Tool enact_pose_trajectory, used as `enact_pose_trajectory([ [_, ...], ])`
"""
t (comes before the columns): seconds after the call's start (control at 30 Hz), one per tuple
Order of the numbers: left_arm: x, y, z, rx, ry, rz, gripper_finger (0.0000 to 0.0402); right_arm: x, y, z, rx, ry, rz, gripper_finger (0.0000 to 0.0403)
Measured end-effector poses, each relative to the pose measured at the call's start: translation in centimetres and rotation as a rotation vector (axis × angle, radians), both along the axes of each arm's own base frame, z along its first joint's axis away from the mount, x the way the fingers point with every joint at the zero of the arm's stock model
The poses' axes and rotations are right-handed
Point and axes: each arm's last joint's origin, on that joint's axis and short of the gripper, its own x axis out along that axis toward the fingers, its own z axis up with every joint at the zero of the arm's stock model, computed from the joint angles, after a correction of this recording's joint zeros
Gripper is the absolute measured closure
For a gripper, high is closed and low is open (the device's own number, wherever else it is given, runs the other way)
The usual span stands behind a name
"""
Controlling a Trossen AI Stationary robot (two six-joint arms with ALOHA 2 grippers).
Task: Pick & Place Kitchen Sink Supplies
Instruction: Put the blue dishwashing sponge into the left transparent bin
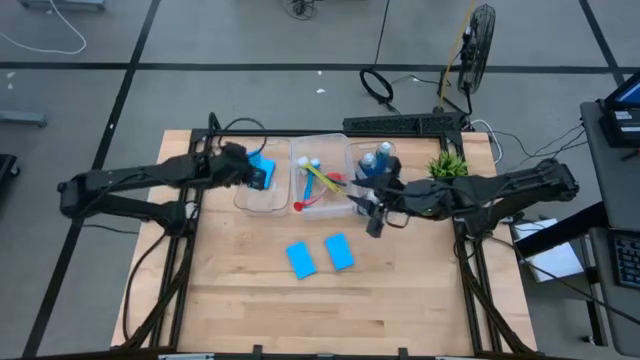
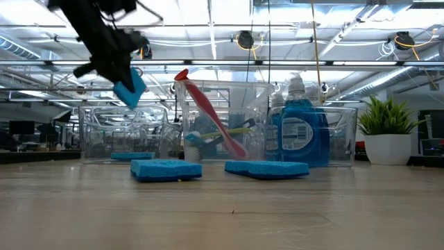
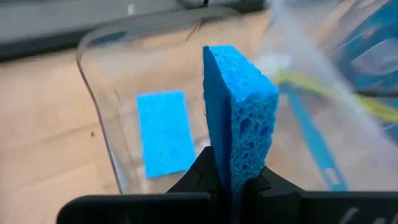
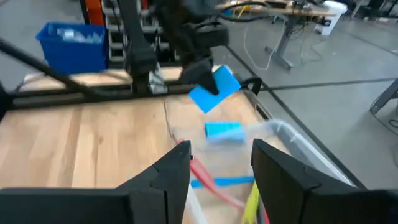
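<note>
Hanging edge-up above the left clear bin point(image 1: 258, 195), a blue sponge point(image 3: 239, 118) is pinched between the fingers of the left gripper point(image 1: 258, 176), which are clamped tight on its upper end so that its long axis slants downward. Directly under it, on the floor of that bin, a second sponge point(image 3: 165, 132) already lies flat, so the held one seems to need only a release to land beside or on it. Two more sponges point(image 1: 320, 255) rest side by side on the bare wooden table point(image 1: 240, 290), in front of the bins and well apart from the left gripper; the right gripper point(image 1: 372, 205) is the nearer one to them. That gripper hovers just to the right of the middle bin point(image 1: 318, 178), where the red, yellow-green and blue brushes point(image 4: 217, 180) lie, the red one leaning up over the rim. Its fingers stand partly apart with nothing between them. Blue bottles point(image 2: 298, 125) stand in the right-hand bin, next to the potted plant point(image 2: 387, 132).
</note>
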Motion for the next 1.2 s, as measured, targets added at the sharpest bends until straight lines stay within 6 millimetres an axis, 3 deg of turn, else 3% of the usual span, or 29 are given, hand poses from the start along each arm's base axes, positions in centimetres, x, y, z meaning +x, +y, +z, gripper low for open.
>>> enact_pose_trajectory([
  [0.23, 1.3, 4.8, -2.7, -0.176, 0.017, -0.039, 0.0392, -2.6, 0.6, 0.5, 0.024, 0.054, 0.030, 0.0251],
  [0.43, 1.3, 7.0, -4.6, -0.242, 0.084, -0.025, 0.0392, -3.4, 0.7, 0.7, 0.053, 0.044, 0.031, 0.0252],
  [0.83, 2.5, 8.2, -6.7, -0.286, 0.100, -0.047, 0.0392, -3.9, 0.4, -2.1, 0.080, -0.057, 0.028, 0.0252],
  [1.2, 2.7, 8.4, -7.5, -0.301, 0.125, -0.046, 0.0369, -6.1, -0.2, -2.6, 0.104, -0.138, 0.034, 0.0252],
])
